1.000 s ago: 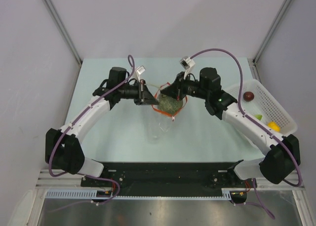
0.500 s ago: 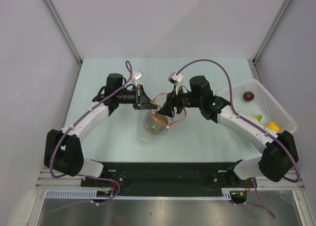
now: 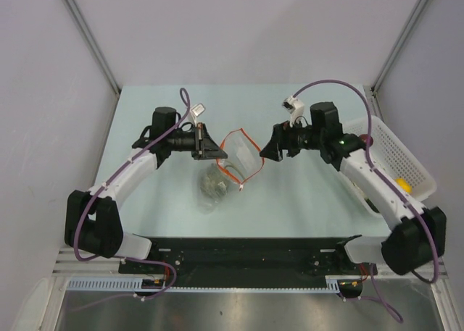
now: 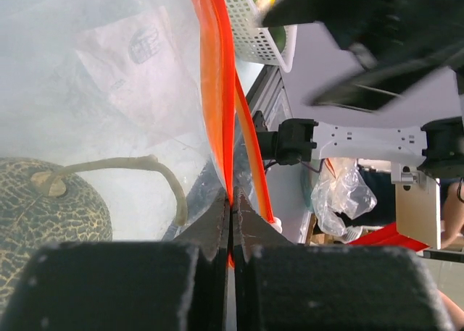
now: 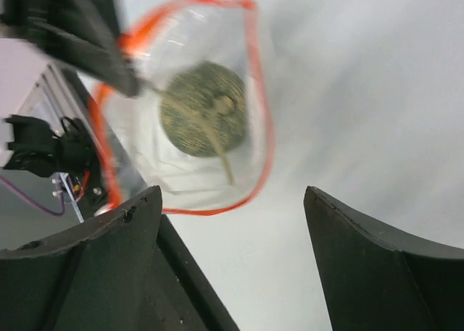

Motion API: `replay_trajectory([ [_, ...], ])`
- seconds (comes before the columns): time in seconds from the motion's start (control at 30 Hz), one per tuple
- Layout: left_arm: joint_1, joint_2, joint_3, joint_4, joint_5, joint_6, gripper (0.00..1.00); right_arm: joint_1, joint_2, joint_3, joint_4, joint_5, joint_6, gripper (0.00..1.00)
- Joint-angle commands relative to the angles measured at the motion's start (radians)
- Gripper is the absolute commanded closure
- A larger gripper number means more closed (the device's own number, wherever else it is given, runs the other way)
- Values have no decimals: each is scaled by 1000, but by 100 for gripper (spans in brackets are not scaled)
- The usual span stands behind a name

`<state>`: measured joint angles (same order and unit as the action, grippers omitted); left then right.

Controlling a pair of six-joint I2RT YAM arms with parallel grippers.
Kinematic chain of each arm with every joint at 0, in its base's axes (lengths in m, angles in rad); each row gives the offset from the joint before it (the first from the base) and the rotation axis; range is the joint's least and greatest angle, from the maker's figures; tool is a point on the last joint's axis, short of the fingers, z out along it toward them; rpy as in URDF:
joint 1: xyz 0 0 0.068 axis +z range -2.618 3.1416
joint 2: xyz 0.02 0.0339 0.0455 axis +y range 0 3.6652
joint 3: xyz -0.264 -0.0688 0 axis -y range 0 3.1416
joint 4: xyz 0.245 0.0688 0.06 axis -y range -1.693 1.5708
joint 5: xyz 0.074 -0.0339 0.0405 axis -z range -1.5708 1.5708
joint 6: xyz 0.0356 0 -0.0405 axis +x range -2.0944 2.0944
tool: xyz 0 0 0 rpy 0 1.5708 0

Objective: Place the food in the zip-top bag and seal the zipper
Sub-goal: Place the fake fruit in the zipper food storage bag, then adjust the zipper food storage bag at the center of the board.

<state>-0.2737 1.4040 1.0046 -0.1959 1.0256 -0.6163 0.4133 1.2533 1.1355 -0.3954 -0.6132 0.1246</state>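
Note:
The clear zip-top bag [image 3: 226, 168] hangs with its mouth wide open, and the orange-red zipper [image 3: 246, 139] rims that mouth. My left gripper [image 3: 217, 150] is shut on the zipper strip [image 4: 221, 114] at the left side of the mouth. A dark green netted melon with a pale stem [image 5: 203, 108] lies inside the bag, low at its bottom [image 3: 212, 186]. My right gripper [image 3: 267, 148] stands open and empty just right of the mouth, and its view looks straight into the bag [image 5: 181, 164]. The melon [image 4: 43, 204] also shows through the plastic in the left wrist view.
A white perforated basket [image 3: 397, 151] sits at the table's right edge, partly under my right arm, with a yellow piece [image 3: 401, 187] in it. Its corner [image 4: 254, 27] shows in the left wrist view. Grey walls close in the back and sides.
My right gripper opened, let go of the bag's rim and drew back to the right. The bag sagged down and left with the melon; my left gripper kept its hold.

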Motion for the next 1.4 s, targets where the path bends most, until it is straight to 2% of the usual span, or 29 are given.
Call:
replay_trajectory([
  [0.0, 7, -22, 60, -42, 10, 59, 100, -2, 121, -2, -25, -19, 12, 18],
  [0.1, 8, -31, 63, -66, -10, 67, 100, 33, 165, 0, 19, 1, 21, 17],
  [0.17, 7, -40, 75, -118, -41, 98, 100, 48, 204, 0, 55, -10, 38, 29],
  [0.2, 7, -45, 94, -138, -67, 110, 100, 51, 210, 0, 67, -37, 52, 43],
  [0.23, 7, -46, 112, -213, -94, 150, 100, 51, 213, 3, 73, -60, 61, 70],
  [0.3, 5, -50, 182, -357, -184, 200, 100, 45, 206, 27, 53, -118, 91, 100],
  [0.43, -2, -63, 342, -574, -359, 314, 100, 27, 98, 69, 32, -194, 156, 100],
  [0.53, -30, -85, 457, -701, -522, 326, 100, 30, 21, 112, 3, -217, 179, 100],
  [0.6, -36, -89, 498, -755, -518, 343, 100, 30, 23, 141, -65, -221, 164, 100],
  [0.77, -88, -82, 447, -757, -650, 333, 100, 12, 90, 162, -163, -180, 26, 100],
  [1.0, -133, -36, 425, -672, -642, 279, 100, -37, 172, 217, -240, -112, -106, 100],
  [1.03, -137, -33, 424, -668, -642, 274, 100, -44, 170, 227, -253, -102, -117, 98],
  [1.07, -139, -28, 419, -657, -636, 267, 100, -51, 170, 234, -264, -99, -121, 91],
  [1.1, -140, -25, 417, -652, -630, 247, 100, -60, 166, 240, -275, -97, -147, 64],
  [1.17, -140, -16, 413, -640, -613, 236, 100, -129, 153, 269, -324, -100, -158, 37],
  [1.2, -139, -8, 413, -637, -607, 225, 100, -158, 147, 280, -347, -100, -180, 18],
  [1.33, -140, 3, 416, -629, -598, 219, 100, -359, 121, 345, -552, -94, -334, 7],
  [1.37, -140, 1, 414, -626, -595, 217, 100, -463, 110, 355, -594, -86, -370, 5],
])
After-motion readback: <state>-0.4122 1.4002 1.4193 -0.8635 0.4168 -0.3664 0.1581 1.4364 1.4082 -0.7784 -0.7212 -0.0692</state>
